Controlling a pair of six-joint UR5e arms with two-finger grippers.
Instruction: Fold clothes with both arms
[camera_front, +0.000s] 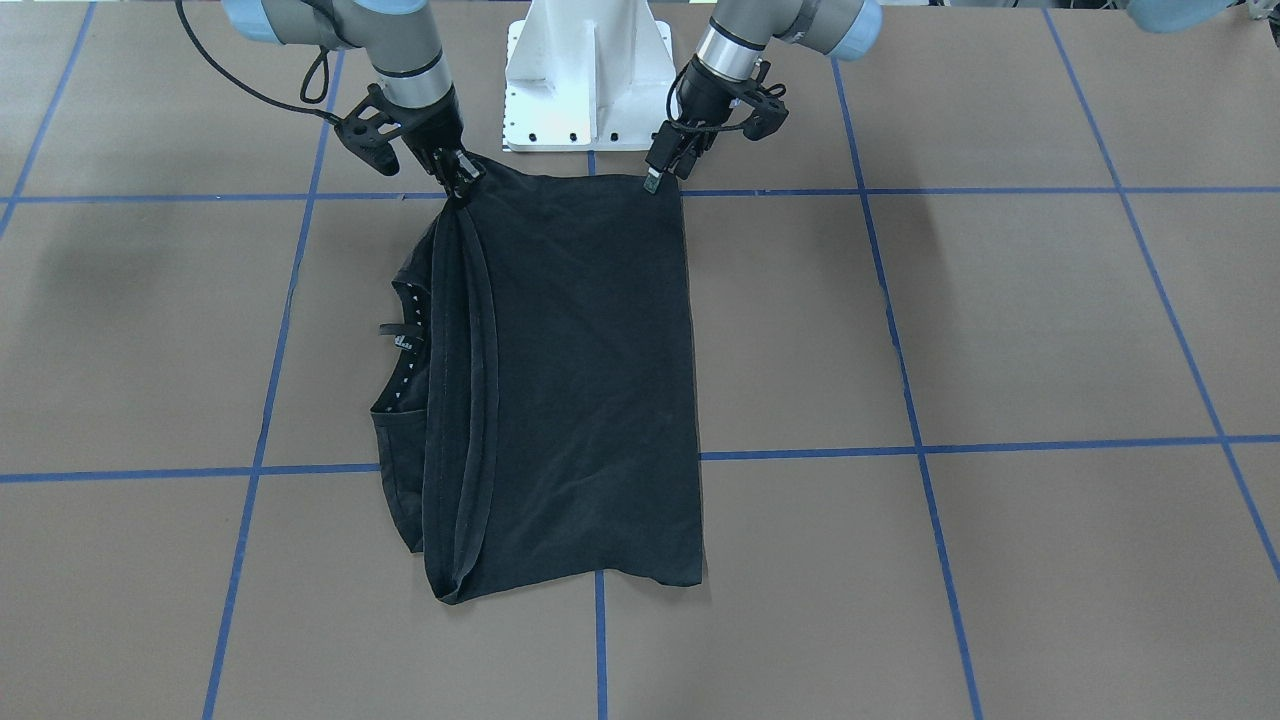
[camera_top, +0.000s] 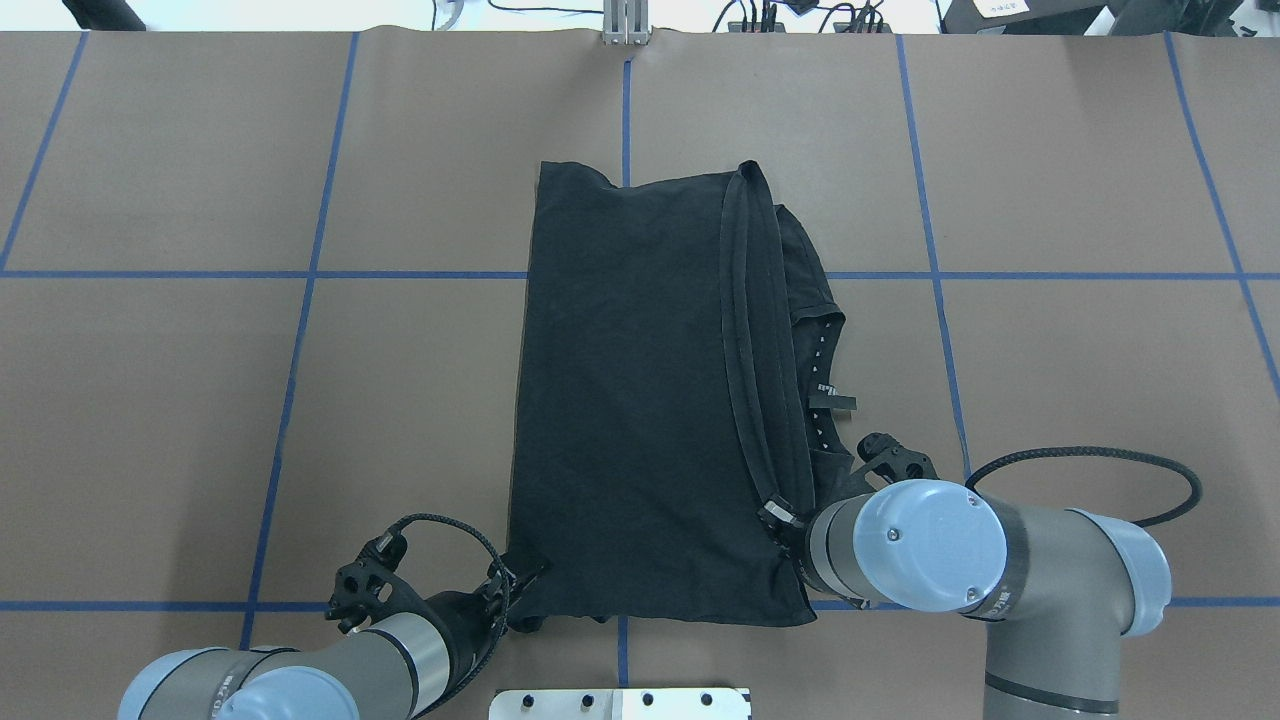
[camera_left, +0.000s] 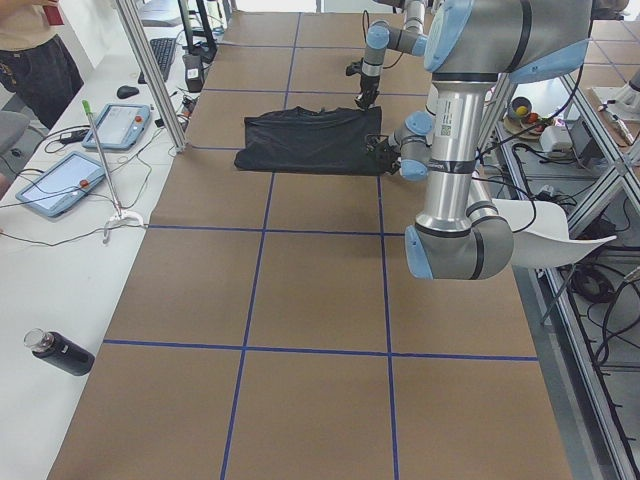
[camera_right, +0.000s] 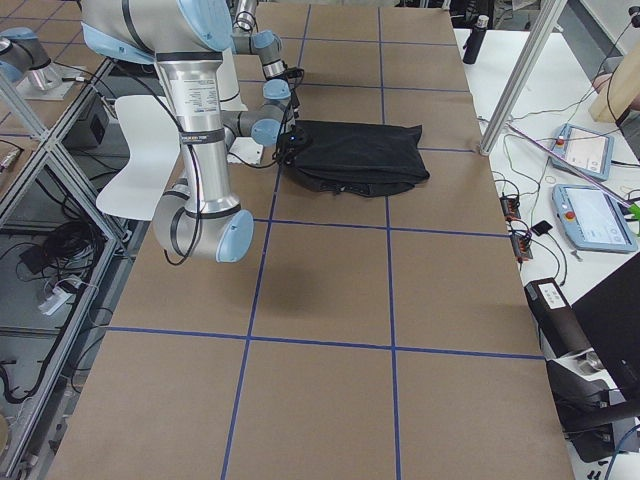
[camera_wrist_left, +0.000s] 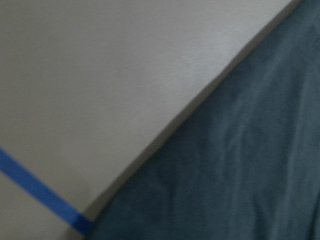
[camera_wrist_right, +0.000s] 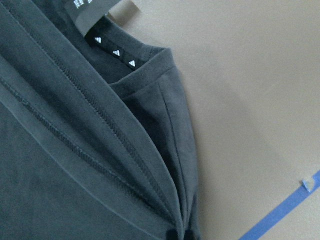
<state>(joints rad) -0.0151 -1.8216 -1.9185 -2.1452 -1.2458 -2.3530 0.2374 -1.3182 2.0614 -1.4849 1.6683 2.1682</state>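
Observation:
The black T-shirt (camera_front: 580, 380) lies folded into a long rectangle on the brown table, and its print is hidden. Its collar with a label (camera_front: 405, 340) peeks out on the robot's right side. My right gripper (camera_front: 460, 182) is shut on the bunched hem at the shirt's near right corner; the fabric gathers to it in the right wrist view (camera_wrist_right: 172, 232). My left gripper (camera_front: 660, 172) sits low at the near left corner (camera_top: 515, 595), jaws wide open at the shirt's edge. The left wrist view shows only the blurred shirt (camera_wrist_left: 235, 165) and the table.
The white pedestal base (camera_front: 588, 80) stands just behind the shirt's near edge, between the arms. Blue tape lines (camera_front: 900, 450) cross the table. A side bench holds tablets (camera_left: 60, 180) and a bottle (camera_left: 60, 352).

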